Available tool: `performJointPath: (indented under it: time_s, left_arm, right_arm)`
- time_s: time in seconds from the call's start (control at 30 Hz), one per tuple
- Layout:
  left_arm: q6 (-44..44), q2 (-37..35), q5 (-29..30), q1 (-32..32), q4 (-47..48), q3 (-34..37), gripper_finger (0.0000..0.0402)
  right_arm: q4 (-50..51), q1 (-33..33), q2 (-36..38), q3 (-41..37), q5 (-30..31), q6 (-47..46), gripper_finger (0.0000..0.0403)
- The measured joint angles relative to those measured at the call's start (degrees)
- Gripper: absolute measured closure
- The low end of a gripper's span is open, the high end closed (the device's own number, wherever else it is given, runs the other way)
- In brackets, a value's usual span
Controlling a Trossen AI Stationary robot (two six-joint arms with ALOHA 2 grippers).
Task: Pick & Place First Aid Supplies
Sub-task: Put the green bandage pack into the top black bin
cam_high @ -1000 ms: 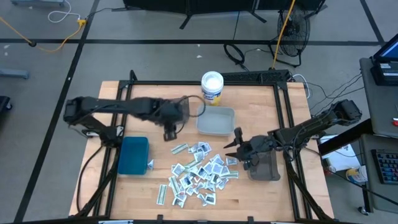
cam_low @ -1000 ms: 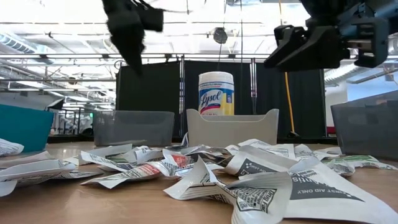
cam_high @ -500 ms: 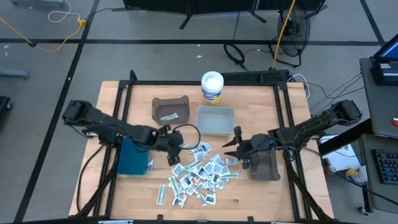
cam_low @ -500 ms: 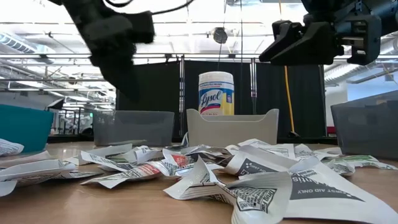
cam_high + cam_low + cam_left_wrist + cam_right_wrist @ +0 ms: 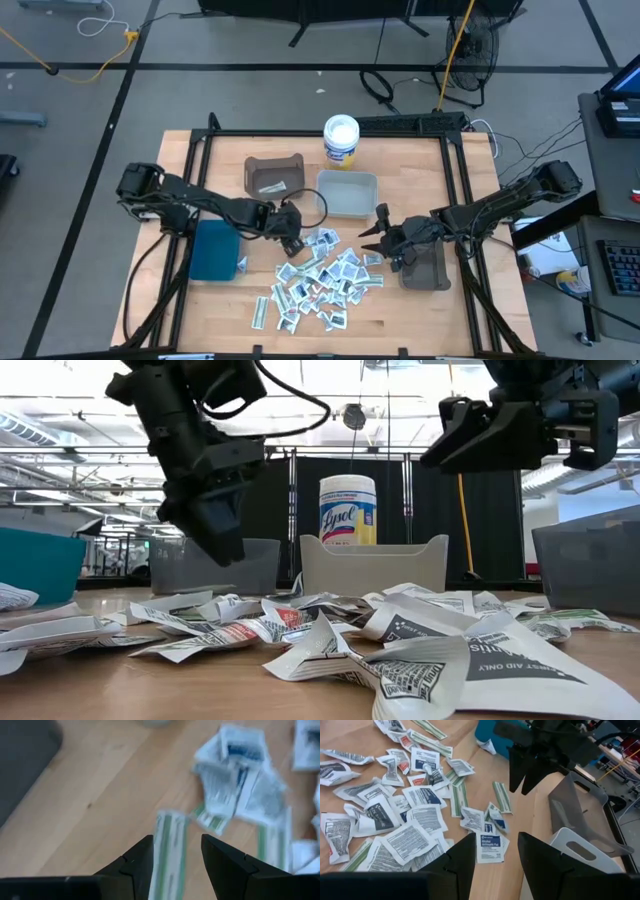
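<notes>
The first aid supplies (image 5: 325, 278) lie as a loose pile of small white packets and green-striped strips on the wooden table, also seen in the low view (image 5: 330, 630) and the right wrist view (image 5: 410, 820). My left gripper (image 5: 291, 240) hangs open, pointing down, just above the pile's far left corner. One green-striped strip (image 5: 170, 845) lies flat on the wood below the gap between its fingers (image 5: 176, 857). My right gripper (image 5: 378, 238) waits open above the pile's right side (image 5: 496, 851), over a white alcohol pad packet (image 5: 489, 845).
A dark grey bin (image 5: 275, 175) with a packet in it and a pale bin (image 5: 347, 195) stand at the far side. The white round tub (image 5: 341, 140) is behind them. A teal bin (image 5: 215, 250) sits at the left, another dark bin (image 5: 425, 268) at the right.
My left gripper has come away from the far dark grey bin toward the table's near edge and down to the pile's far left corner, rolling its wrist on the way. Its fingers have stayed open. The packets have not moved.
</notes>
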State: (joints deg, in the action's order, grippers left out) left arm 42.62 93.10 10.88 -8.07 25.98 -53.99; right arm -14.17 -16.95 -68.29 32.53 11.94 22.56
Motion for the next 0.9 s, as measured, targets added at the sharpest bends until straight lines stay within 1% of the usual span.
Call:
performJointPath:
  time_s: [0.17,0.3,0.47,0.57,0.67,0.9]
  left_arm:
    - [-5.92,0.95,-2.2,-0.88,-0.17,0.06,0.0227]
    - [-8.98,0.76,-2.05,-1.23,-0.53,-0.01,0.0198]
    - [-8.51,0.79,-1.89,-0.52,1.13,0.01,0.0152]
    - [-6.73,1.82,-1.89,0.32,2.4,0.01,0.0138]
    - [-5.96,2.25,-1.93,0.61,3.07,0.01,0.0139]
    - [-6.22,3.51,-2.49,0.65,3.02,-0.01,0.0162]
  right_arm:
    - [0.33,0.0,0.0,0.01,-0.02,0.22,0.0261]
    - [0.24,0.0,0.02,0.0,-0.02,0.4,0.0261]
    - [-0.14,0.0,0.02,0.0,-0.02,0.42,0.0261]
    - [-0.11,0.0,0.02,0.01,-0.02,0.42,0.0261]
    - [-0.11,0.0,0.02,0.0,-0.02,0.44,0.0261]
    - [-0.15,0.0,0.04,0.0,-0.04,0.64,0.0261]
